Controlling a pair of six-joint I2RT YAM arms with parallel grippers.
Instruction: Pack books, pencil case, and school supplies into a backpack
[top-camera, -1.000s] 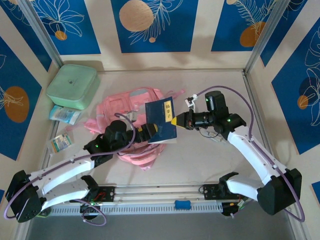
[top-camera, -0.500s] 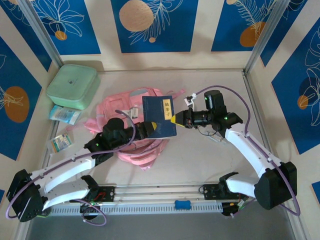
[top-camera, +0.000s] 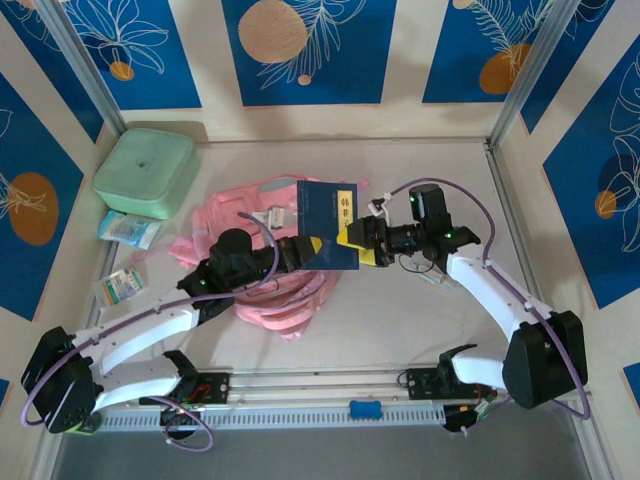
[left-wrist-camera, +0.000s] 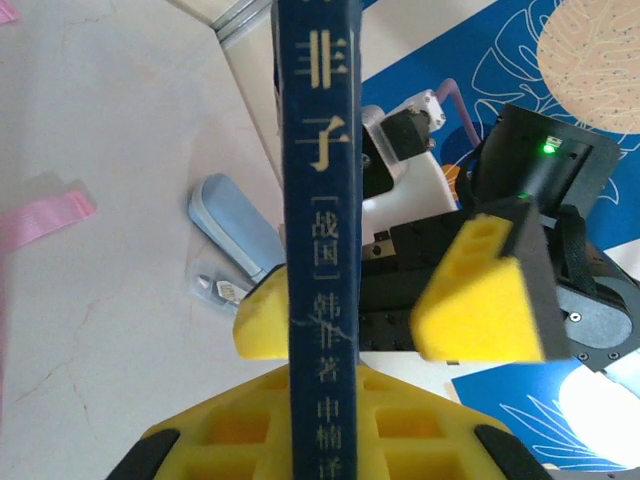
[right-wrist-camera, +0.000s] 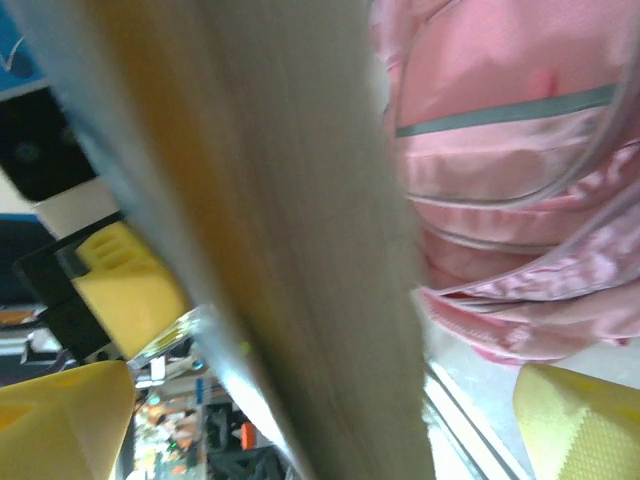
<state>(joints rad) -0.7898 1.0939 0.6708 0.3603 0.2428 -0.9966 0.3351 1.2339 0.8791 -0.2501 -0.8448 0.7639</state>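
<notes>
1. Looking in from the near edge of the surface, I see my two arms reach toward the middle and meet at one dark navy book.
2. My left claw is clamped on that book at its near left corner. In the left wrist view its yellow fingers squeeze the book on both sides, and the spine with its pale lettering runs straight up the frame.
3. The book is held up off the surface, over the right side of the backpack. Its cover faces the overhead camera, with the pale title label near its right edge.
4. My right claw sits at the book's right edge with its jaws spread apart, one on each side. In the right wrist view the blurred page edge runs between its fingers. I cannot tell whether either of them touches the book.
5. The pink backpack lies slumped left of the middle of the surface, and its straps trail toward the near edge.
6. A pale blue item lies on the surface under the right claw; I cannot tell what it is.
7. Two small packets lie along the left edge.
8. A mint-green box sits in the far left corner, well apart from the book.
</notes>
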